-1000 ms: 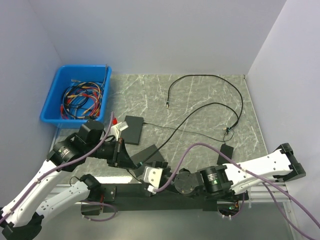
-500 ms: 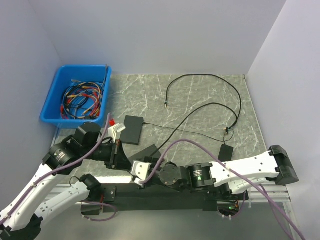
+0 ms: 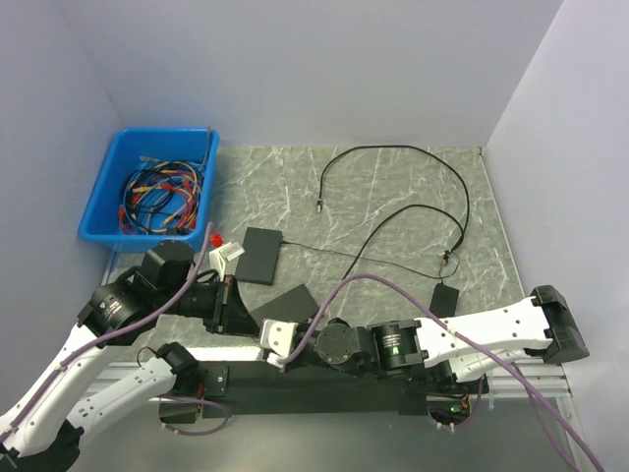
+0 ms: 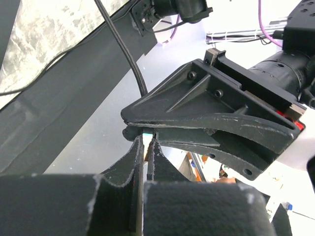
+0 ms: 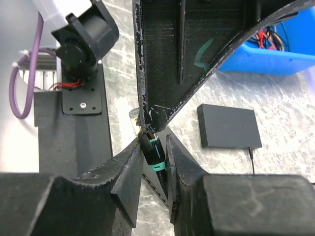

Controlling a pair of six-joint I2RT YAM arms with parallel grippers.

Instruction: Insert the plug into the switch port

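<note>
step: mid-air regrasp | black cable plug with teal collar sits between both end effectors | left end effector clenched on its tip | right end effector grasping its body | next, likely: left lets go, right aligns plug with flat black switch box beyond its fingers

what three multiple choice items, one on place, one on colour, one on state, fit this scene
1. Where does the blue bin sit?
A) far left corner of the table
B) far right corner
C) between the arm bases
2. What colour is the band on the plug between the fingers of the right claw?
A) red
B) yellow
C) teal
3. How does the left claw stand?
A) wide open
B) shut
C) out of view
Answers: 1 A, the top view shows it by the left wall; 2 C, the right wrist view shows a teal band; 3 B, the left wrist view shows its tips almost meeting.
</note>
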